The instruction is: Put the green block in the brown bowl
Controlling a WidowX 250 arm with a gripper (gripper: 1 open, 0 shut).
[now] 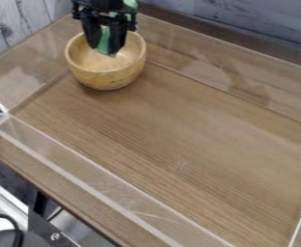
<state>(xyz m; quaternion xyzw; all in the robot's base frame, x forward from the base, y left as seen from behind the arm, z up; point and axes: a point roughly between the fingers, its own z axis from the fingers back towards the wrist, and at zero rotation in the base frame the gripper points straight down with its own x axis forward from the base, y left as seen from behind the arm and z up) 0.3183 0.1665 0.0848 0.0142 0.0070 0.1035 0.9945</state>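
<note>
The brown bowl (105, 64) sits at the far left of the wooden table, a round tan wooden bowl with thick walls. My gripper (107, 39) hangs pointing down over the bowl's far half, its black fingers reaching below the rim. It is shut on the green block (103, 37), which stands upright between the fingers with its lower end inside the bowl. Whether the block touches the bowl's floor cannot be told.
The table (179, 135) is a wood-grain surface ringed by a low clear plastic wall (63, 159). A pale plank wall rises behind the bowl. Dark cables and metal parts lie below the front edge at the bottom left.
</note>
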